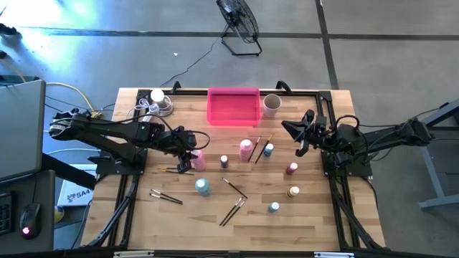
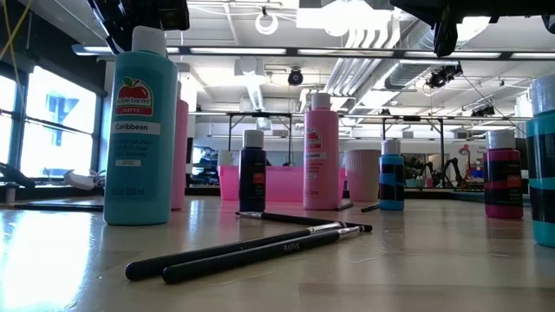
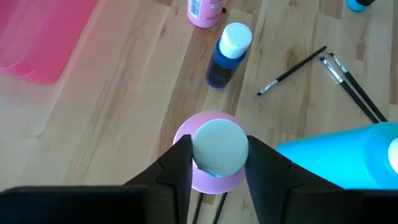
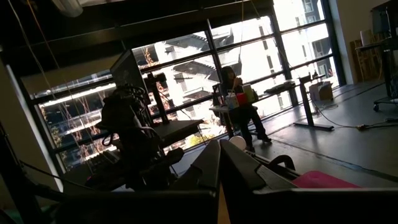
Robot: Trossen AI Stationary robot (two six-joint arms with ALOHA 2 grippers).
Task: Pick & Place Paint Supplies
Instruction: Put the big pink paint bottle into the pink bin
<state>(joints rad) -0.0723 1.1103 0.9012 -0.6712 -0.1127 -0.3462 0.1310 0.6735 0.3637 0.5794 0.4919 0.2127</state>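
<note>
A pink bottle (image 1: 200, 160) with a white cap stands upright on the wooden table, left of centre. My left gripper (image 3: 219, 152) is shut on its cap. A taller teal bottle (image 1: 203, 187) stands just nearer; a second pink bottle (image 1: 246, 147) and a tiny blue bottle (image 3: 225, 59) stand toward the middle. Thin brushes (image 1: 166, 196) lie flat near the front. My right gripper (image 1: 297, 132) hangs shut and raised over the table's right side, holding nothing. My left gripper pinches the pink bottle's white cap (image 3: 219, 148) between its two fingers (image 3: 180, 168), one on each side of the cap. It comes slanting down from the table's left. The bottle stands upright with its base on the table.
A bright pink tray (image 1: 233, 106) and a pale cup (image 1: 271, 104) sit at the far edge. Tiny bottles stand at right: blue (image 1: 268, 150), dark red (image 1: 292, 168), yellow (image 1: 293, 191), teal (image 1: 274, 207). More brushes (image 1: 233, 209) lie near the front centre.
</note>
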